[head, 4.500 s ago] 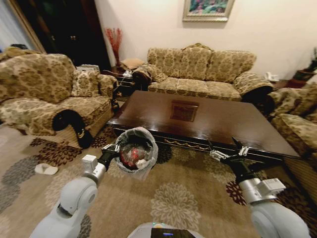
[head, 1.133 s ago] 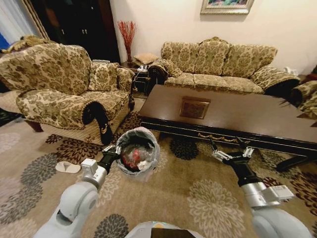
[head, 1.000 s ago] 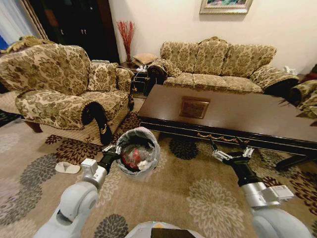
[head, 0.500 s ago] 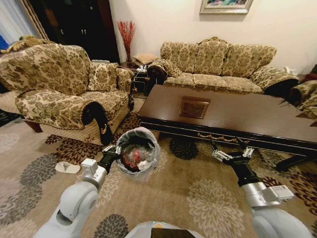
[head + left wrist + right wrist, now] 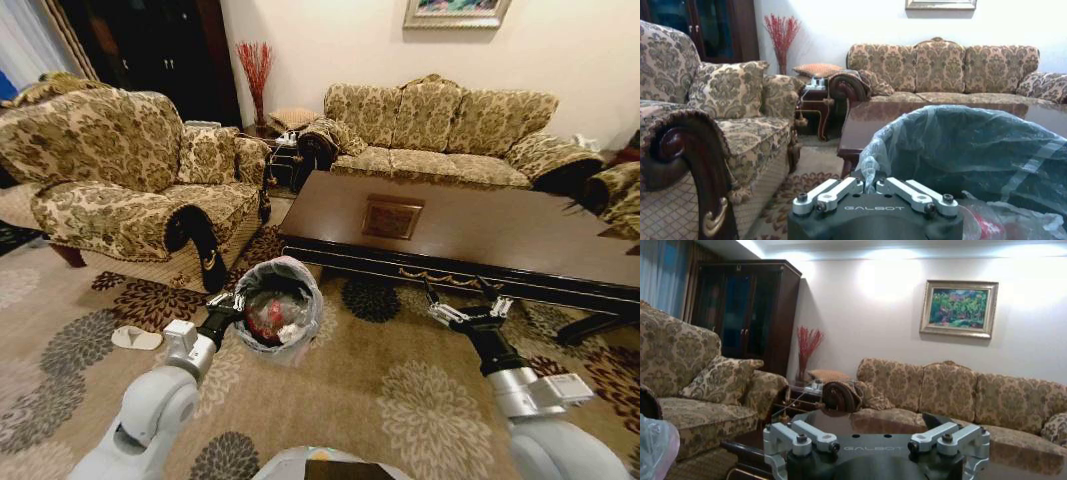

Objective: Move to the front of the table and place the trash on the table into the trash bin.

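Table [image 5: 470, 235]: glossy dark brown coffee table with gold trim along its near edge, standing right of centre and farther off than both grippers; a darker square inlay sits in its top toward the left end. Its left end is also visible in the left wrist view [image 5: 870, 117], behind the bin.
Trash bin [image 5: 279, 308]: small round black bin with a grey-white translucent liner bag folded over its rim, near the table's near-left corner, apart from the table.
Trash [image 5: 266, 314]: red-and-white wrappers and a white scrap lying inside the bin; in the left wrist view a red-and-white piece [image 5: 987, 225] shows through the liner.
Left gripper [image 5: 224, 302]: at the bin's left rim, fingers pinched together on the liner bag; the left wrist view [image 5: 870, 187] has the two fingers closed on a fold of the plastic.
Right gripper [image 5: 462, 298]: held in the air over the carpet just in front of the table's near edge, fingers spread wide with nothing between them; the right wrist view [image 5: 877, 437] confirms the wide gap.
Armchair [image 5: 110, 180]: floral upholstery, far left, beyond the bin.
Sofa [image 5: 440, 125]: matching floral three-seater, beyond the table against the far wall.
Carpet [image 5: 390, 390]: beige with large flower motifs, under bin and table.
Slipper [image 5: 136, 338]: pale, on the carpet to the left of the left arm.
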{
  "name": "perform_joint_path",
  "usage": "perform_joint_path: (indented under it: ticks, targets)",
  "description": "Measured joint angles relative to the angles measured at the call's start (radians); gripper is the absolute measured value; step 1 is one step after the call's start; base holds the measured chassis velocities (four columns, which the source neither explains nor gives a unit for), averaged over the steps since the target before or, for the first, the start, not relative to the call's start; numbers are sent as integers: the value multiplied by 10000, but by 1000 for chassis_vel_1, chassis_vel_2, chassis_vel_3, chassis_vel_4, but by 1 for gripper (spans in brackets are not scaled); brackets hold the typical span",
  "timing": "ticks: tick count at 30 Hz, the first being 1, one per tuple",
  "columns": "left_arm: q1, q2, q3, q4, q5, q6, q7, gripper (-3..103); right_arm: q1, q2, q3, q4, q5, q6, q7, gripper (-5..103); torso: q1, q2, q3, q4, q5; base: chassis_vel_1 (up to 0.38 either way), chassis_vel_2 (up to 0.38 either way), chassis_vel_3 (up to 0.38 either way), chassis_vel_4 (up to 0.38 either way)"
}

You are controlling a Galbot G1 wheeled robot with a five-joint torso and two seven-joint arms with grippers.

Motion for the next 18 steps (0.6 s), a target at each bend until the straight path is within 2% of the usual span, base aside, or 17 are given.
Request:
perform_joint_path:
  ticks: [18]
  targets:
    - [0,0,0,0,0,2,0,4,0,0,0,0,0,0,0,100,2,6,3,0,0,0,0,0,0]
